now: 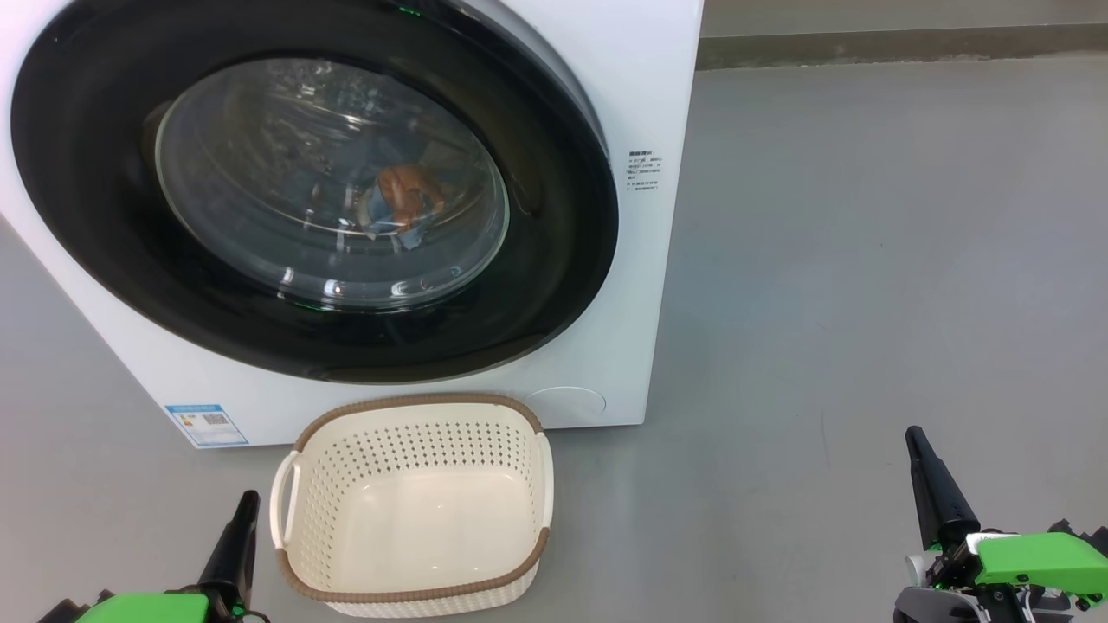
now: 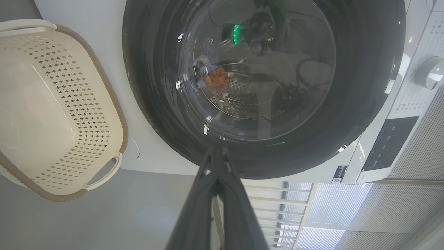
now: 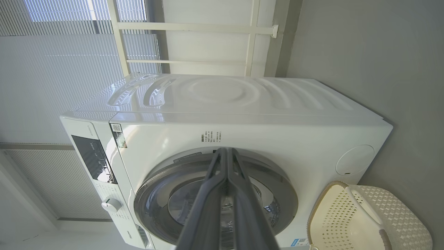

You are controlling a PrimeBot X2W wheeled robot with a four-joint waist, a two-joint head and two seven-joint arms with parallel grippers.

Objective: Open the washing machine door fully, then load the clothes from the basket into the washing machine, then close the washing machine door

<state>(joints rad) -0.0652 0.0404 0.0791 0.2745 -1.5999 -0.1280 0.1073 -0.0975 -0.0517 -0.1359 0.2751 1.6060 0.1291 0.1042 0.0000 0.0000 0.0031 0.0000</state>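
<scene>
Down at the near left, the left gripper (image 1: 248, 497) is pointing up with its two dark fingers pressed together, holding nothing. At the near right, the right gripper (image 1: 914, 434) is doing the same, squeezed tight on nothing. Between them, nearer the left one, the basket (image 1: 415, 402) is sitting on the grey floor (image 1: 866, 260), just in front of the washing machine (image 1: 645, 78). The washing machine door (image 1: 78, 173) is sitting shut. Behind its glass, the clothes (image 1: 402, 199), blue and orange, are resting in the drum.
</scene>
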